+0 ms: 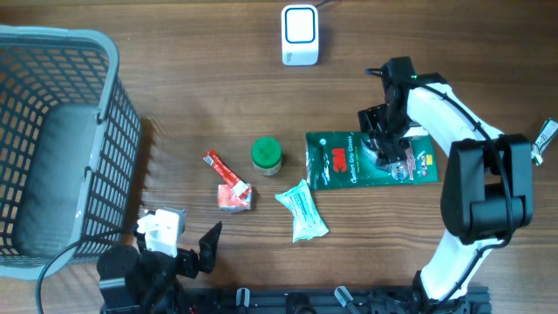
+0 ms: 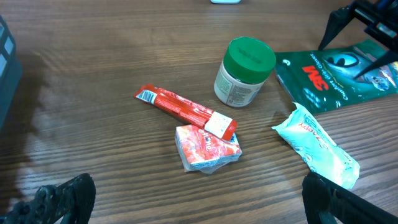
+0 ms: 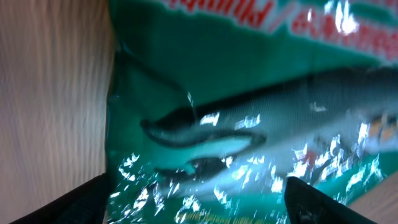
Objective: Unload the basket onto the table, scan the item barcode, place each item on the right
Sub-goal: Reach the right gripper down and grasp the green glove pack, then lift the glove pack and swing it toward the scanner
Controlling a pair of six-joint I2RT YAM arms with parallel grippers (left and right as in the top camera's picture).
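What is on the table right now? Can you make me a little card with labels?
scanner: white, at the far side, apart from the items
green packet: flat on the table, not yet lifted to the scanner
right arm: jaws open, low over the green packet
left arm: jaws open, holding nothing, near the basket
basket: grey, at the left side
other items: green-lidded jar, red tube, small red packet, pale blue packet

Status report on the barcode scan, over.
Left gripper open. Right gripper open, over green 3M package, flat on table. Green-lidded jar beside it, apart.
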